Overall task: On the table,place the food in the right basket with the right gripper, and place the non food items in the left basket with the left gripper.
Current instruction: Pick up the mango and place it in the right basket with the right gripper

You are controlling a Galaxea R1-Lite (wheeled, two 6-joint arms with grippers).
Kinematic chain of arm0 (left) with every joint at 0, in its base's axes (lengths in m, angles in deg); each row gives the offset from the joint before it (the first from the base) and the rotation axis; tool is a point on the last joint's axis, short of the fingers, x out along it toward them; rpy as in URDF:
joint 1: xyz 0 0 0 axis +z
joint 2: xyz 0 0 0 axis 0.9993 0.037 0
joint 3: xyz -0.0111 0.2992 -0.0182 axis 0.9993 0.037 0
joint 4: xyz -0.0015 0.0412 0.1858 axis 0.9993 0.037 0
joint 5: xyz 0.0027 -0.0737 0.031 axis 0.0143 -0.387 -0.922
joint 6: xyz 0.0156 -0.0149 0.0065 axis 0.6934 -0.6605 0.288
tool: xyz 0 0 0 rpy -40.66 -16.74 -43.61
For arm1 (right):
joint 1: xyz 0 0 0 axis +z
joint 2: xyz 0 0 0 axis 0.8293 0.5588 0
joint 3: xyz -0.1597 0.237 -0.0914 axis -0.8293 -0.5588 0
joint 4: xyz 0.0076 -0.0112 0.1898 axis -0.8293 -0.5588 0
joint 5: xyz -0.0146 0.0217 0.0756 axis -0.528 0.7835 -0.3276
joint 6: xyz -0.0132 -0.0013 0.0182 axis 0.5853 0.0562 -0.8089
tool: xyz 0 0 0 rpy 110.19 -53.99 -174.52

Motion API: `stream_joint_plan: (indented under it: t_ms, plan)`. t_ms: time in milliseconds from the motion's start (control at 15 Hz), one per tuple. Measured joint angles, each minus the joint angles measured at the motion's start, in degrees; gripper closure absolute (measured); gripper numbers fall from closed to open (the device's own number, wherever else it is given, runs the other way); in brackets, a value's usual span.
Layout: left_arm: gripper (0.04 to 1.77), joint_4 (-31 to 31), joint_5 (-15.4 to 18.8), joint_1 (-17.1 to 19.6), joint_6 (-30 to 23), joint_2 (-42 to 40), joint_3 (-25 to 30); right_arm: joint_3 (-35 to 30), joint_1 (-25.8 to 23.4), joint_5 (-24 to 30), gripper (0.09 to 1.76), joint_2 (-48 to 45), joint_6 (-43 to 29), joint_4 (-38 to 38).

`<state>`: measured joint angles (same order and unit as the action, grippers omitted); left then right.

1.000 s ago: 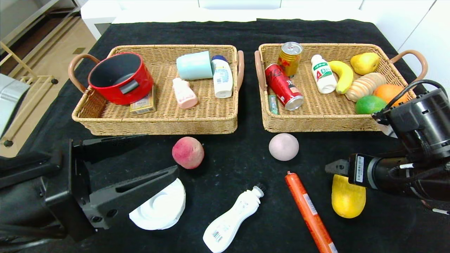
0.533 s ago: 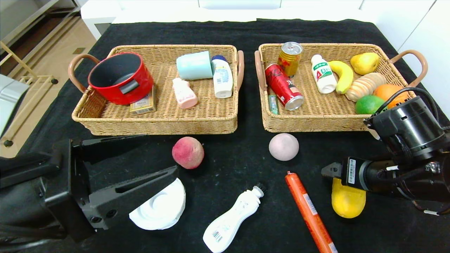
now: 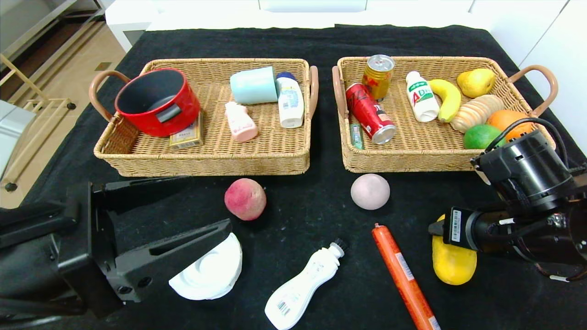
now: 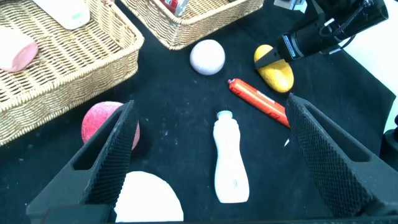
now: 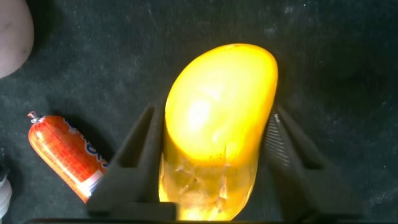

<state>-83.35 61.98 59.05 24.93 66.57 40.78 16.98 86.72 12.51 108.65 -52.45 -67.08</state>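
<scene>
A yellow mango [image 3: 454, 268] lies on the black table at the front right. My right gripper [image 3: 436, 228] is down over its far end, closing, one finger on each side of the mango [image 5: 217, 106]; the mango rests on the cloth. My left gripper [image 3: 206, 201] is open and empty at the front left, above a white dish [image 3: 211, 270] and near a white bottle [image 3: 302, 286]. The bottle [image 4: 230, 165] lies between its fingers in the left wrist view. The left basket [image 3: 206, 165] holds non-food items, the right basket [image 3: 412, 162] holds cans and fruit.
On the table lie a peach [image 3: 245, 198], a pale round ball [image 3: 370, 191] and an orange sausage [image 3: 403, 277], which is just left of the mango. The right basket's front wall stands just behind the right arm.
My right arm has lowered slightly, so its fingers now straddle the mango's far end. The left arm and the loose items have not moved.
</scene>
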Motion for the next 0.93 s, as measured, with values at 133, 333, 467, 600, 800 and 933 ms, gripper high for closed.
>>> stream_joint_plan:
  t_ms: [133, 333, 467, 600, 800, 933]
  plan:
    - [0.09, 0.0, 0.0, 0.0, 0.05, -0.16, 0.04, -0.16, 0.01, -0.13, 0.87, 0.35, -0.02, 0.06]
    - [0.09, 0.02, 0.0, 0.02, 0.05, -0.2, 0.15, -0.24, -0.02, -0.18, 0.89, 0.96, -0.88, 0.04]
    - [0.09, 0.02, 0.0, 0.0, 0.05, -0.22, 0.2, -0.26, -0.02, -0.11, 0.89, 1.24, -1.1, 0.0]
    - [0.09, 0.02, 0.0, 0.0, 0.12, -0.22, 0.24, -0.26, -0.05, -0.07, 0.89, 1.35, -1.12, -0.02]
    - [0.09, 0.0, 0.0, 0.0, 0.15, -0.22, 0.24, -0.22, 0.09, -0.05, 0.89, 1.24, -1.1, -0.11]
    - [0.09, 0.02, -0.02, 0.0, 0.49, -0.22, 0.28, -0.06, 0.28, -0.07, 0.89, 0.71, -1.02, -0.22]
